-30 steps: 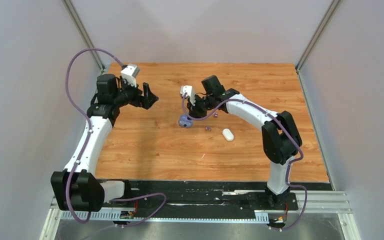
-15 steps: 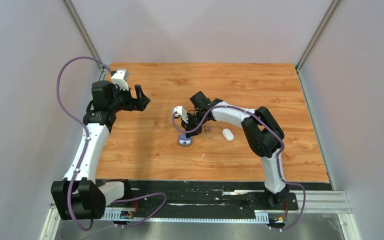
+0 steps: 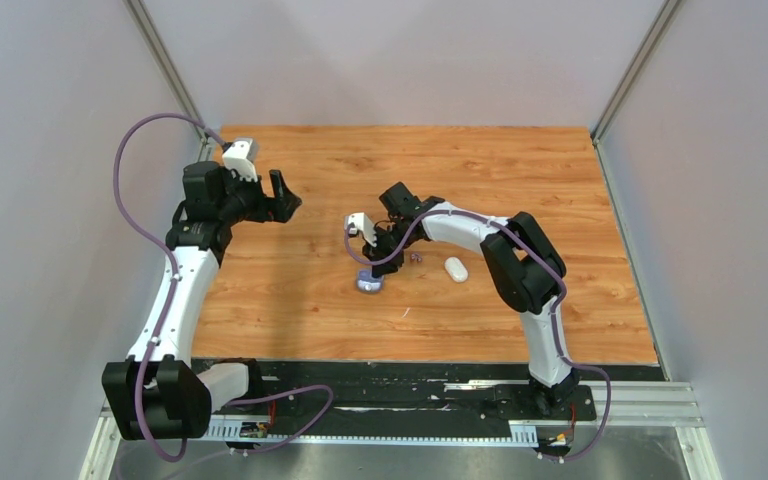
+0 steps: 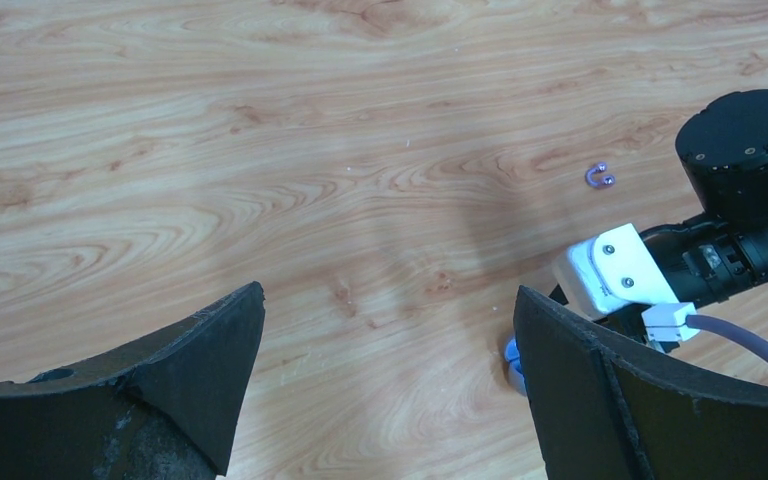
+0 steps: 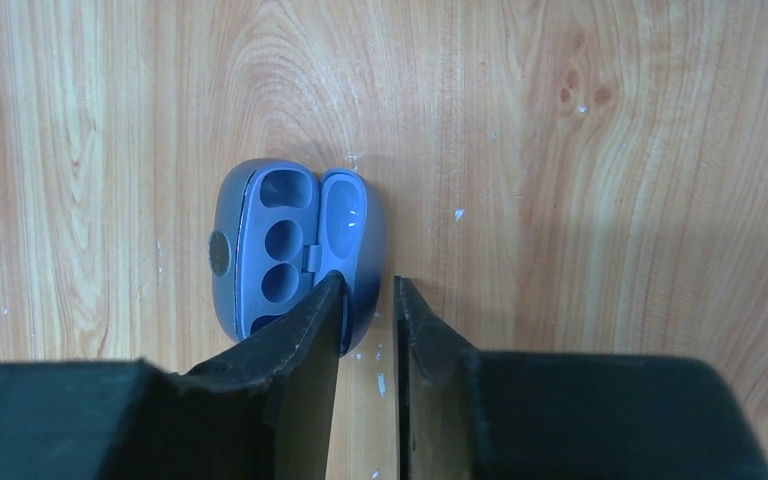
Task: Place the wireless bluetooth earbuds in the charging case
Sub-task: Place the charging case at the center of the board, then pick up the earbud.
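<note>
Lying open just outside the right gripper's (image 5: 368, 290) nearly pinched, empty jaws, the lilac charging case (image 5: 295, 250) shows hollow sockets. Two dark purple earbuds (image 4: 600, 177) sit together, well beyond the left gripper's (image 4: 388, 295) wide-spread jaws.

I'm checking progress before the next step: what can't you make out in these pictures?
Right wrist view: a finger of the right gripper covers the nearest sockets of the purple case; whether the fingers pinch its lid is unclear.
Top view: the white case is too small to tell open from shut.
Left wrist view: the left gripper and right arm hide most of the purple case.
White earbuds: too small to pick out in any view.
</note>
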